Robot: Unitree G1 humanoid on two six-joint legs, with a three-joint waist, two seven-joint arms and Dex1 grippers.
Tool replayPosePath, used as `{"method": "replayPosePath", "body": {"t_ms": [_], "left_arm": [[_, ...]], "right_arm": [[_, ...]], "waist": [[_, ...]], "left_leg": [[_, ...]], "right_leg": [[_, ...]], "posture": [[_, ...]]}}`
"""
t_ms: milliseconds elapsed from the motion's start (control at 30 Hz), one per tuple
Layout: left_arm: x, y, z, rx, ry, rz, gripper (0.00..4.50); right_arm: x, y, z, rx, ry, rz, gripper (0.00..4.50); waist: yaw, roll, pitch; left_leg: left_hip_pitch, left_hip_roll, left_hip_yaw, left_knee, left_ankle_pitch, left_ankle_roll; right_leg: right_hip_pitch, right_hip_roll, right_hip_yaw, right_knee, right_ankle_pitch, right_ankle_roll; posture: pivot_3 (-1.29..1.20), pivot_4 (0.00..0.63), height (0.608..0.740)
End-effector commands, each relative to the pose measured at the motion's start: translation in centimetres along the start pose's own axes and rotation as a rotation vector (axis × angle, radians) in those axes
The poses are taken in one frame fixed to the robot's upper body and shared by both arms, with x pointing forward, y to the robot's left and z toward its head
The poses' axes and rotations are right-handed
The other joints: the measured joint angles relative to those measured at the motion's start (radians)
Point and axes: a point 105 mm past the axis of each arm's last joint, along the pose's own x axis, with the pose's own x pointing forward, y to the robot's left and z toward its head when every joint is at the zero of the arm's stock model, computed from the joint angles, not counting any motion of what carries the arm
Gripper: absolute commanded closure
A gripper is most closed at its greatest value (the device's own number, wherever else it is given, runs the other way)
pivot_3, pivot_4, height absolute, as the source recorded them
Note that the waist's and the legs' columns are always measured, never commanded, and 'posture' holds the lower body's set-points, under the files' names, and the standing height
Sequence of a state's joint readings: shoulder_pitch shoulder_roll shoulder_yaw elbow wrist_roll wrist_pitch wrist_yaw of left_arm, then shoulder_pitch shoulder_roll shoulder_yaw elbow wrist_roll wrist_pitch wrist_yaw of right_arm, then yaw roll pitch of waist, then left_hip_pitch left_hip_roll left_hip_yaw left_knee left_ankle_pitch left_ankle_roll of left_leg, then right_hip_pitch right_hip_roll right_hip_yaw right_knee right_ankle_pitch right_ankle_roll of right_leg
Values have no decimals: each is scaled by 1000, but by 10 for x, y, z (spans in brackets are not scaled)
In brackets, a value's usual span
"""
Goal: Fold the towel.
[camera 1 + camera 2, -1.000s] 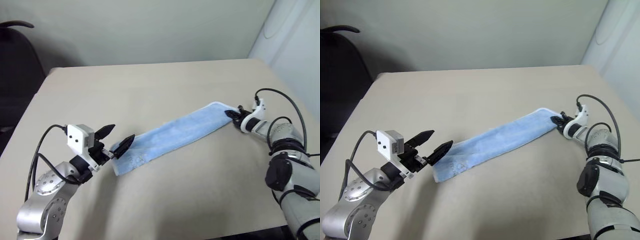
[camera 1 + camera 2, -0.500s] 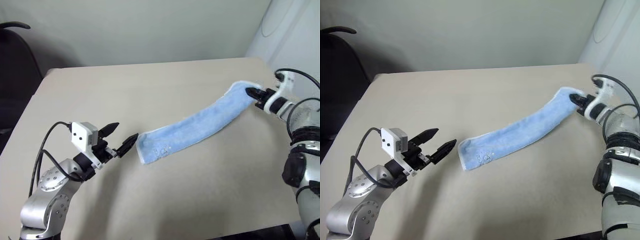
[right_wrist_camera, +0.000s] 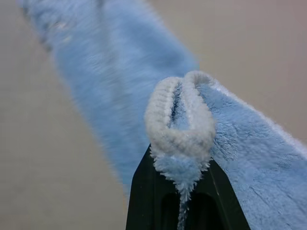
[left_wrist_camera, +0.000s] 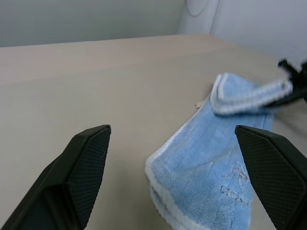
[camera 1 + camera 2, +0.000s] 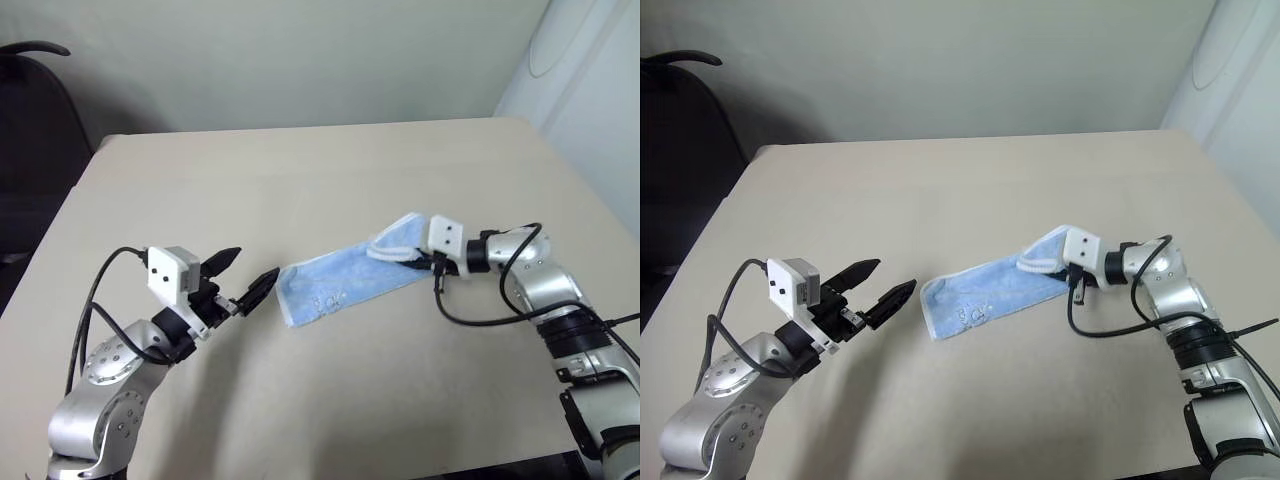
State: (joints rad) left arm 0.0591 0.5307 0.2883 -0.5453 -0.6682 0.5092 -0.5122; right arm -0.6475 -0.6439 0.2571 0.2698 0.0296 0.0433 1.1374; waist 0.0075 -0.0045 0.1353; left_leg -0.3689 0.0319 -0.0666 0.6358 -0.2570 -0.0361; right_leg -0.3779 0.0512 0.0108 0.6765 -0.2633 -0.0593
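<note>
Towel [image 3: 182, 139] edging pinched, right wrist view

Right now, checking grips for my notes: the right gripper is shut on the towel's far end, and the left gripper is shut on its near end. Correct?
Not quite. The left gripper is open and apart from the towel, as the left wrist view shows. The right gripper is indeed shut on the towel.
</note>
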Motion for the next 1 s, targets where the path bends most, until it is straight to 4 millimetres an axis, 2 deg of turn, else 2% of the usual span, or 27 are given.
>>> {"method": "replayPosePath", "body": {"t_ms": [33,67,167,267,433,533,600,667,733,900,933,967,1000], "left_arm": [[-1,-7,7,26,-27,-9,0],[-1,-7,6,25,-26,-9,0],[-2,-9,5,18,-23,-9,0],[-2,-9,4,13,-22,-10,0],[-7,-6,3,-11,-23,5,0],[-15,-1,0,-77,-32,52,0],[-19,2,-2,-124,-39,77,0],[-25,4,-3,-212,-60,104,0],[-30,7,-5,-272,-67,123,0],[-39,9,-8,-377,-64,154,0],[-40,7,-10,-391,-55,156,0],[-41,3,-12,-403,-43,157,0],[-42,0,-13,-413,-33,157,0]], "right_arm": [[0,-4,9,-70,-11,-20,4447],[1,-3,8,-60,-13,-14,4447],[1,3,7,3,-31,21,3788],[-3,12,9,51,-59,65,2800],[-19,17,26,180,-169,79,1069],[-43,7,39,276,-272,39,1069],[-51,-3,44,325,-309,-2,1069],[-50,-25,37,395,-315,-108,1468],[-42,-35,29,427,-297,-161,2035],[-5,-38,4,482,-248,-184,3864],[5,-35,-7,508,-223,-181,4203],[14,-30,-18,523,-186,-172,4469],[22,-24,-27,529,-158,-161,4469]], "waist": [[0,0,0],[0,0,0],[0,0,0],[1,0,0],[0,-1,0],[0,-1,0],[0,-1,0],[-2,-2,0],[-5,-3,0],[-4,-3,0],[-4,-3,0],[-4,-3,0],[-4,-3,0]], "left_leg": [[0,0,0,0,0,0],[0,0,0,0,0,0],[0,0,0,0,0,0],[0,0,0,0,0,0],[0,0,0,0,1,-2],[0,0,0,0,2,-4],[1,0,0,0,3,-5],[2,0,0,1,4,-8],[4,0,0,1,5,-8],[5,0,0,0,1,-2],[5,0,0,0,1,-2],[5,0,0,0,1,-2],[4,0,0,1,1,-2]], "right_leg": [[0,0,0,0,0,0],[0,0,0,0,0,0],[0,0,0,0,0,0],[1,0,0,-1,0,0],[1,0,0,-1,0,1],[2,0,0,-2,-1,2],[4,0,0,-3,-2,3],[6,0,0,-4,-2,4],[7,0,1,-3,-2,4],[7,0,1,-3,-2,4],[7,0,1,-3,-2,4],[6,0,1,-3,-2,4],[6,0,1,-3,-2,4]], "posture": [[0,150,740],[0,150,740],[0,150,740],[0,150,740],[0,150,740],[0,150,740],[0,150,740],[0,150,740],[0,150,740],[0,150,740],[0,150,740],[0,150,740],[0,150,740]]}}
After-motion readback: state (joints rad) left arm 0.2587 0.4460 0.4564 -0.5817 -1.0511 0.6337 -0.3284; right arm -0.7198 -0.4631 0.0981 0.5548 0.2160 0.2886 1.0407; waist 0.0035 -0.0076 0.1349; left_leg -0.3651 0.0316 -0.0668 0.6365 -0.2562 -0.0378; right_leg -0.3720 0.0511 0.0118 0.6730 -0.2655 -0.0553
